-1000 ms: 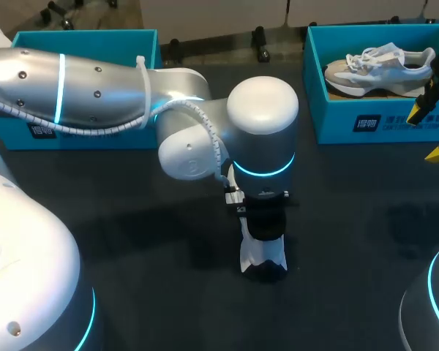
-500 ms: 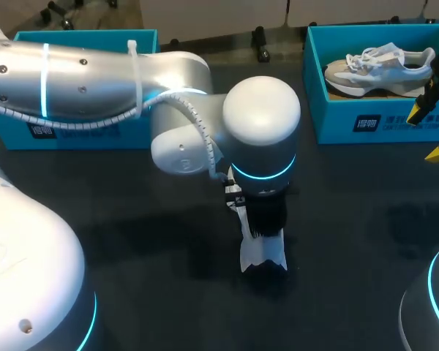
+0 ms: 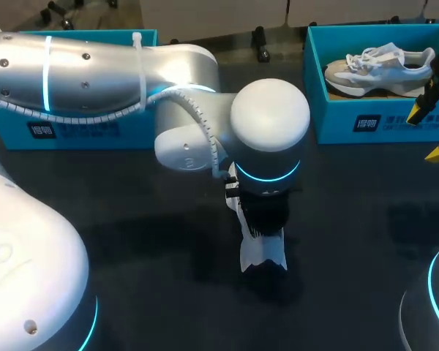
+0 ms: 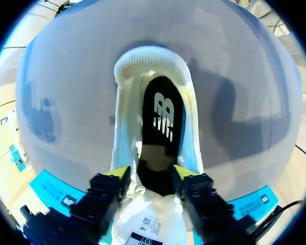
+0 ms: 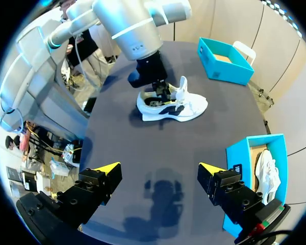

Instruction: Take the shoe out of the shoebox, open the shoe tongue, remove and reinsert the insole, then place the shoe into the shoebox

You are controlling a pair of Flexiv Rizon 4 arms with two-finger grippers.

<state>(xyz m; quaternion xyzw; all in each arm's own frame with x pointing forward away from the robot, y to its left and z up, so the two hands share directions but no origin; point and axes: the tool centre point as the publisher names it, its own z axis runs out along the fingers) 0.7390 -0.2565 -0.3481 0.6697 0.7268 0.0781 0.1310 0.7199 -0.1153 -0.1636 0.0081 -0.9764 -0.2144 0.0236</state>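
Standing on the table [image 3: 366, 219], the shoe [image 5: 171, 104] has the left gripper [image 4: 150, 172] over it, fingers apart either side of the insole [image 4: 162, 117]. That looks thin and bendy; pinch one end, I'd say.

Head view: light is diffuse and comes from above. The dark tabletop [image 3: 351, 234] shows a soft shadow under my left arm [image 3: 95, 73]. The arm's silver shell carries bright highlights, and its cyan rings glow.

Left wrist view: the tabletop washes out pale, with faint shadows flanking the shoe [image 4: 153, 102].

Right wrist view: my right fingers [image 5: 104, 170] cast a soft-edged shadow on the tabletop.
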